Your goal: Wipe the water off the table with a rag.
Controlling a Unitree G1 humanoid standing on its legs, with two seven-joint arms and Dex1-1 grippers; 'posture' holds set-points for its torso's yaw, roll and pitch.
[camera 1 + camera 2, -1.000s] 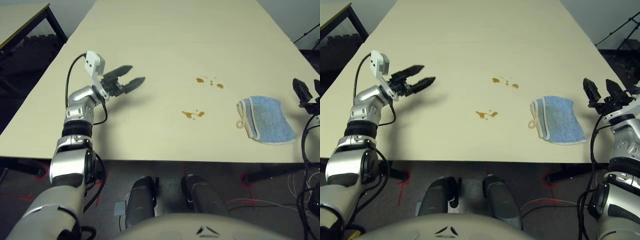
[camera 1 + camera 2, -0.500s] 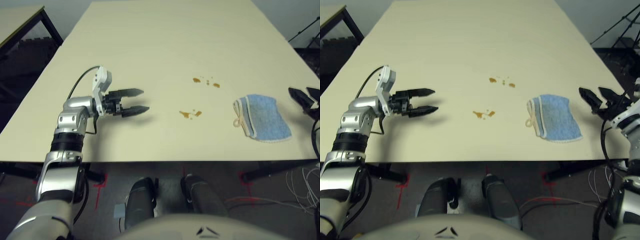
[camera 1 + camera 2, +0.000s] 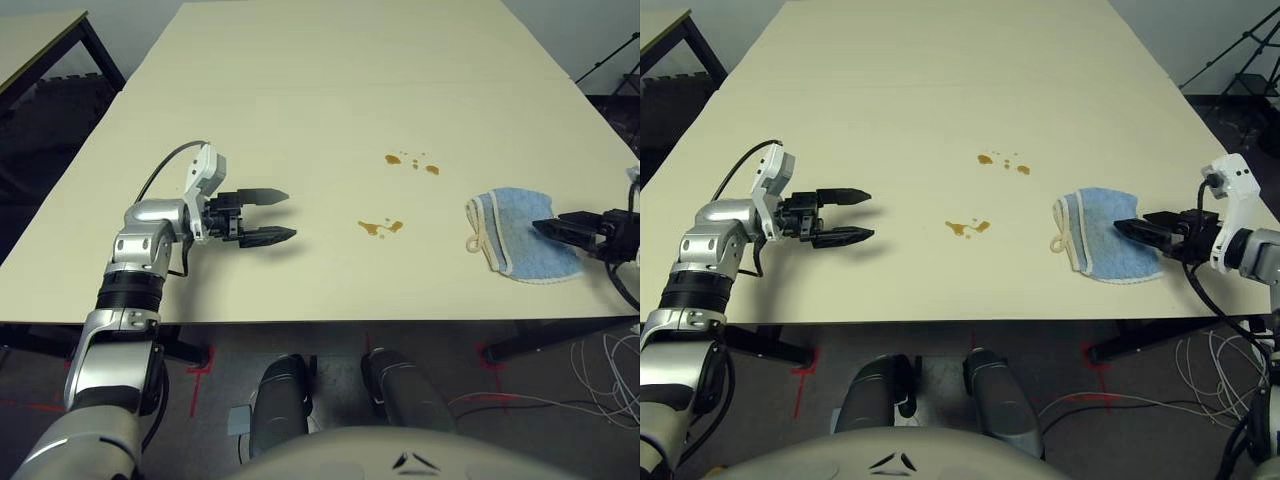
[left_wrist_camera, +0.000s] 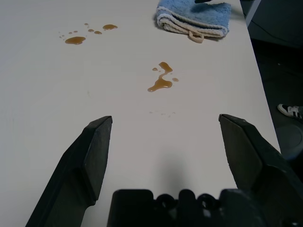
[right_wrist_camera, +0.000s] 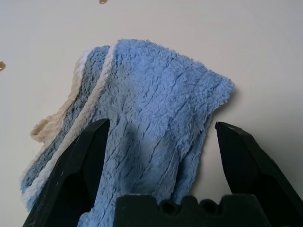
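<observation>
Our right gripper [image 3: 1127,228] has swung in over the one rag [image 3: 1102,234], fingers spread; left gripper [image 3: 854,214] gapes too, two water clusters [image 3: 969,228] between.

A: Desk [image 3: 330,90] top?
B: Smooth, pale cream, matt, looked like laminate. No grain that I could tell.
A: Rag [image 5: 156,123]?
B: Terry cloth, light blue, fluffy looped pile, rough-looking. Cream edging was a flatter weave, and the loop [image 3: 1061,243] was the same cream stuff.
A: Water [image 4: 162,81]?
B: Amber-brown, wet and glossy, beaded on the top, both clusters.
A: Hands?
B: Left hand [image 3: 266,215] fingers [image 4: 87,161] were black, matt, hard plastic by the look. Right hand [image 3: 1135,230] fingers [image 5: 78,161] were the same, smooth and dull.
A: Forearms?
B: Left forearm [image 3: 135,255] was silver, satin sheen like brushed metal, with a black rubbery cable [image 3: 160,175]. White plastic housing [image 3: 1235,185] sat at the right wrist, slightly glossy.
</observation>
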